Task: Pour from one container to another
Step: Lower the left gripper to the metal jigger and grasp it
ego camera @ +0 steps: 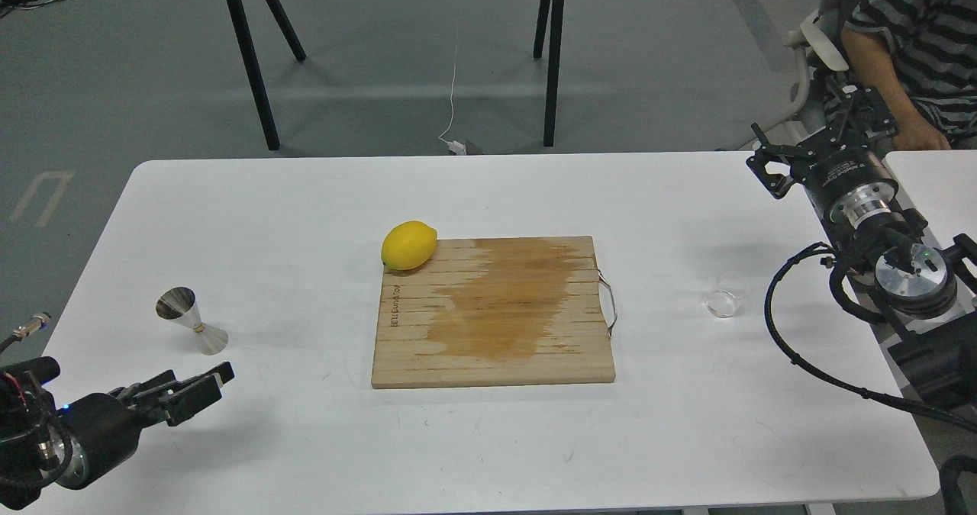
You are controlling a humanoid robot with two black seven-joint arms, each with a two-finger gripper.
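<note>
The shiny steel jigger (191, 320) stands upright on the left side of the white table (305, 194). My left gripper (200, 387) hangs low near the table's front left corner, just in front of the jigger and apart from it; its fingers look open with nothing between them. The small clear glass cup (723, 295) stands upright on the right side of the table. My right gripper (814, 138) is at the table's back right edge, well behind the cup, open and empty.
A wooden cutting board (492, 309) with a wet stain and a metal handle lies in the middle, with a yellow lemon (409, 245) at its back left corner. A seated person (908, 34) is behind my right arm. Black table legs (248, 49) stand beyond the table.
</note>
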